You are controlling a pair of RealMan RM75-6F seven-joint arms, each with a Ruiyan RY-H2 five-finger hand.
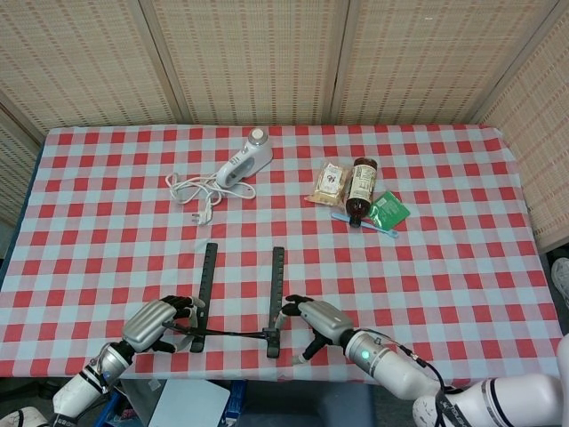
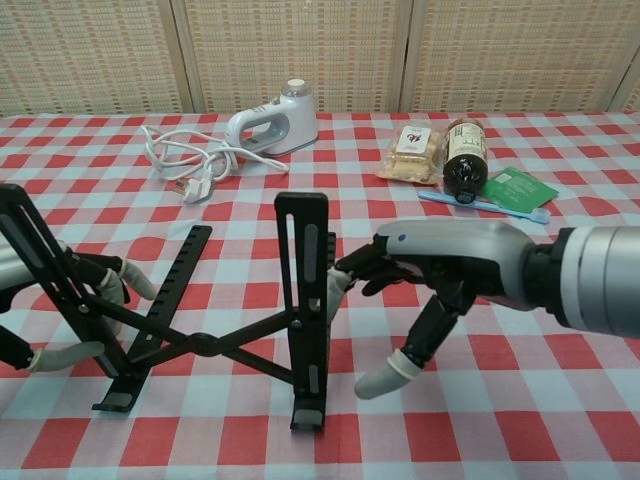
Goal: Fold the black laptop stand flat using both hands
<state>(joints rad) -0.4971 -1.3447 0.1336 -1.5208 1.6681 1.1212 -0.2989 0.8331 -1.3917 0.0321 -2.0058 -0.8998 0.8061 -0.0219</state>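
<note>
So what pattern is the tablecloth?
Red and white checks on the tablecloth, clearest in the head view.

Both views are brightly and evenly lit by soft, diffuse light with no single visible source. Shadows are faint and short; the black laptop stand (image 2: 215,330) casts only a pale smudge on the checked counter (image 2: 560,400). A mild sheen lies along the right robot hand (image 2: 440,290) in the chest view. Focus is sharp in both views, with no motion blur, and the counter's edges bow slightly in the head view.
</note>
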